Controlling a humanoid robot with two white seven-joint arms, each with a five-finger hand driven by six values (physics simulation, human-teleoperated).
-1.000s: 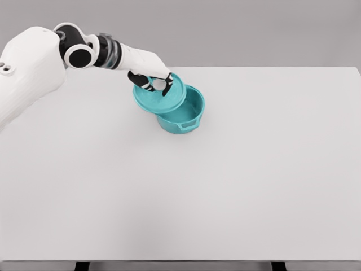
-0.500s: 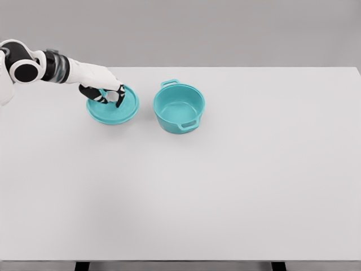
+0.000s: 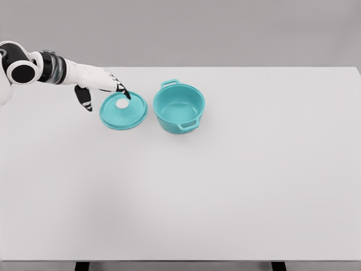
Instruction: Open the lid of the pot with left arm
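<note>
White surface is filling most of the head view, grey backdrop sitting behind its far edge.

Left arm is coming in from the upper left, reaching rightward over the far-left part of the surface. White shell segments with a dark joint band near the wrist are showing.

Teal pot is standing upright near the far edge, left of centre. It is sitting open, interior visible, nothing showing inside. One loop handle is pointing toward the far edge, the other toward the camera side and slightly right.

Teal lid is lying flat on the surface just left of the pot, close beside it; a thin strip of white seems to be showing between the two rims, though I cannot tell for sure that they are apart. Its small white knob is facing up, sitting a bit above the lid's centre.

Left hand is hovering at the lid's upper-left edge, released: fingers are spreading, dark-tipped, gripping nothing. One fingertip is pointing toward the knob and overlapping the lid's rim in the view; the thumb is hanging down to the left, off the lid. Whether any finger is touching the lid is not resolvable here.
</note>
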